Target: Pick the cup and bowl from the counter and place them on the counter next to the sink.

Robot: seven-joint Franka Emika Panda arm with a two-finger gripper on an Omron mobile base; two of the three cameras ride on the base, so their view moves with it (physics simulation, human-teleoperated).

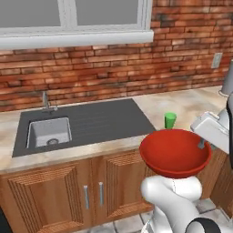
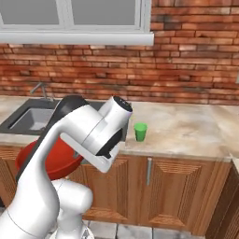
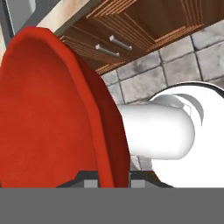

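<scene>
My gripper (image 1: pixel 201 143) is shut on the right rim of the red bowl (image 1: pixel 175 152) and holds it in the air in front of the cabinet doors, above counter height. In the hand view the bowl (image 3: pixel 48 118) stands on edge, its rim pinched between the two fingertips of the gripper (image 3: pixel 113 180). From the right base view my arm hides most of the bowl (image 2: pixel 51 156). The green cup (image 1: pixel 170 120) (image 2: pixel 140 131) stands upright on the counter (image 1: pixel 191 107), just right of the dark sink (image 1: pixel 88 125) (image 2: pixel 28 119).
A slim faucet (image 1: pixel 45 101) stands behind the sink's basin (image 1: pixel 49 132). Wooden cabinet doors (image 1: pixel 113 186) run under the counter, over a tiled floor (image 3: pixel 175 65). A brick wall with a socket (image 1: pixel 217 60) backs the counter. A grey object (image 1: pixel 226 84) sits at the far right.
</scene>
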